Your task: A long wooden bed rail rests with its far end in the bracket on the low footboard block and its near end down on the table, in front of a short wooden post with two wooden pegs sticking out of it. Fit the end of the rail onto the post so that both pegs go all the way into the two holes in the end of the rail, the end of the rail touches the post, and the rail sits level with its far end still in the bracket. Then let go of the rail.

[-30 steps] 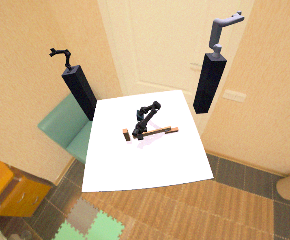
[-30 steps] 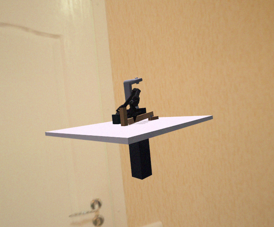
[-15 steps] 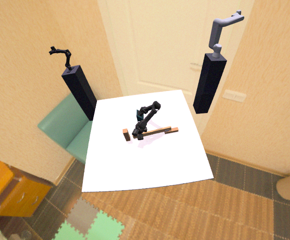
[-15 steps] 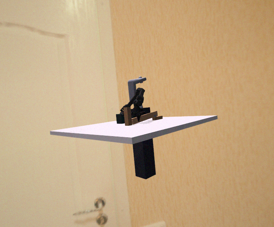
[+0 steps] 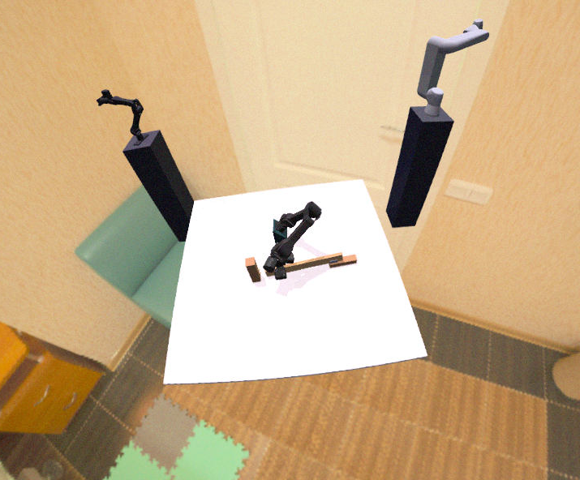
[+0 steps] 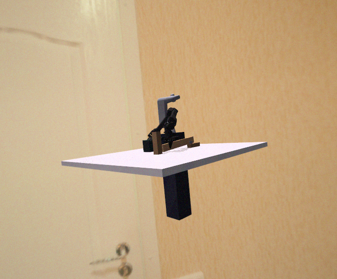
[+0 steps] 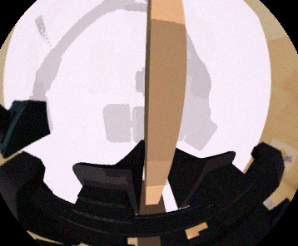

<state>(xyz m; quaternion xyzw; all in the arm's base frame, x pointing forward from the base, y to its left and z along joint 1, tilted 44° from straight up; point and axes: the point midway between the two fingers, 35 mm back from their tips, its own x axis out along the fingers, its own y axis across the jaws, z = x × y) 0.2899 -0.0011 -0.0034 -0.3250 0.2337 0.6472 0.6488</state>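
Clamping the long light-brown wooden bed rail (image 5: 311, 262) near its low end, the black parallel-jaw gripper (image 5: 274, 269) has its jaws pressed against both side faces of the rail, as the wrist view shows with the rail (image 7: 163, 86) running straight up between the dark fingers. The rail slopes in the exterior view (image 6: 177, 143): its far end sits raised at the low brown footboard block (image 5: 350, 259), its near end low by the white bench (image 5: 290, 330). The short upright wooden post (image 5: 252, 268) stands just beside that near end, apart from it; its pegs are too small to make out. So the grasp looks done, while lifting the near end level, sliding it onto the pegs, seating it against the post and releasing all remain
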